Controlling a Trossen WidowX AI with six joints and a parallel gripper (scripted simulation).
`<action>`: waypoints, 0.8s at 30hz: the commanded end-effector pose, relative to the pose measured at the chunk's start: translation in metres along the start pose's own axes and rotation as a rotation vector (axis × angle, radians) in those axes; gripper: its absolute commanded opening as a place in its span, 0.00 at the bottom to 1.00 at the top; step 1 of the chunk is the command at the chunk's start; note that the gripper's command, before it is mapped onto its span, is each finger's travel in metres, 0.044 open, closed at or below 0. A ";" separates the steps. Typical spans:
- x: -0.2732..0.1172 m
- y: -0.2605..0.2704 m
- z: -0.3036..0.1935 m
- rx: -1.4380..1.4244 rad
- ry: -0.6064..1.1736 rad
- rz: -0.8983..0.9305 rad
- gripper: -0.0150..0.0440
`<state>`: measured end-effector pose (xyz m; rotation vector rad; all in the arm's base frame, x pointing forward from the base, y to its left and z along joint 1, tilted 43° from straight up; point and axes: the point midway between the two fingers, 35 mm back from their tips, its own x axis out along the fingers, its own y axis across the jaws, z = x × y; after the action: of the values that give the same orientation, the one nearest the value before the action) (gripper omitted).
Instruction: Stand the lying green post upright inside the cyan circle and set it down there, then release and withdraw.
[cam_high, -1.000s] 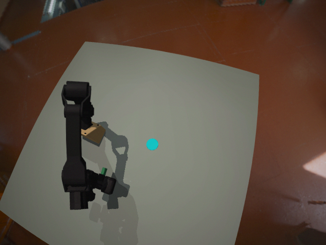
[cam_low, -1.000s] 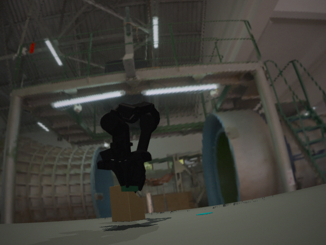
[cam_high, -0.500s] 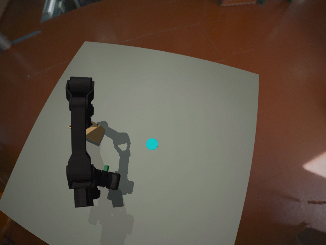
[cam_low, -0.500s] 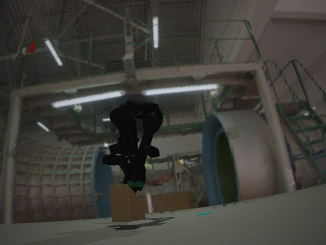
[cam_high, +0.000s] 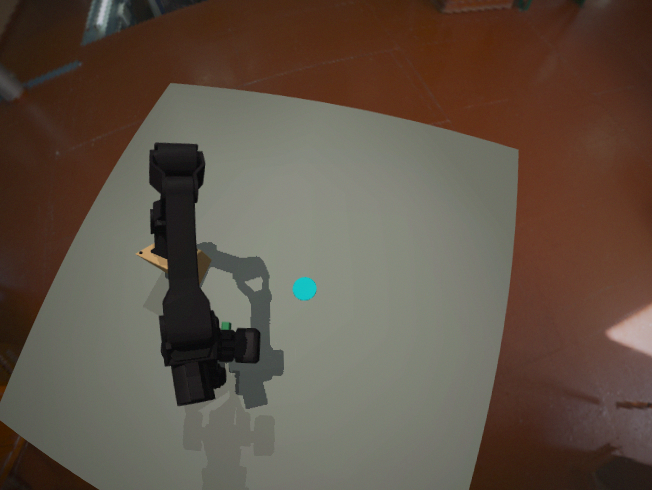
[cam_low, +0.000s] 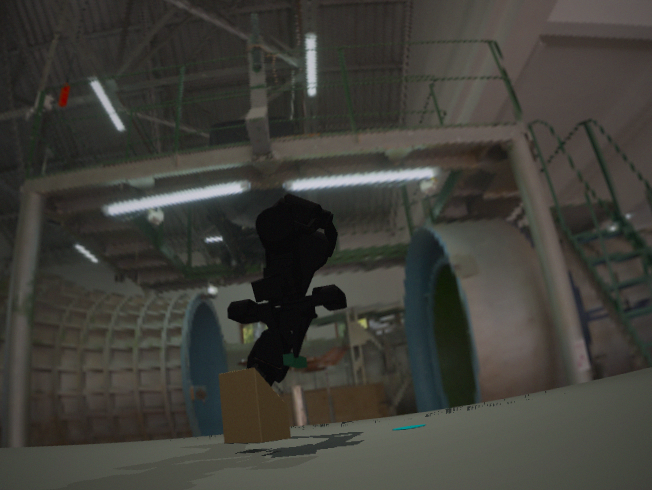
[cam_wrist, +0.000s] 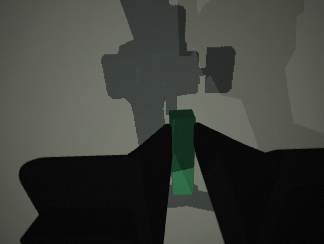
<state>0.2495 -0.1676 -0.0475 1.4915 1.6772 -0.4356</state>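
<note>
My gripper (cam_wrist: 181, 129) is shut on the green post (cam_wrist: 182, 152), which runs lengthwise between the two dark fingers in the wrist view. The post is lifted well above the grey mat; its shadow and the arm's shadow lie far below. In the overhead view only a small green tip (cam_high: 226, 326) shows beside the black wrist. In the low side view the post (cam_low: 295, 360) pokes out under the dark gripper, roughly level, above the tan block. The cyan circle (cam_high: 304, 288) lies on the mat to the right of the arm and shows as a thin cyan sliver in the side view (cam_low: 408, 427).
A tan block (cam_low: 254, 405) stands on the mat under the arm; it is partly hidden by the arm in the overhead view (cam_high: 202, 261). The grey mat ends at brown floor on all sides.
</note>
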 end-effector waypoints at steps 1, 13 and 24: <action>-0.003 0.014 -0.008 -0.063 -0.003 0.002 0.29; -0.007 0.044 -0.029 -0.208 -0.007 0.002 0.29; -0.010 0.070 -0.051 -0.342 -0.007 0.005 0.29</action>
<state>0.2908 -0.1293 -0.0004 1.2763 1.6537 -0.1874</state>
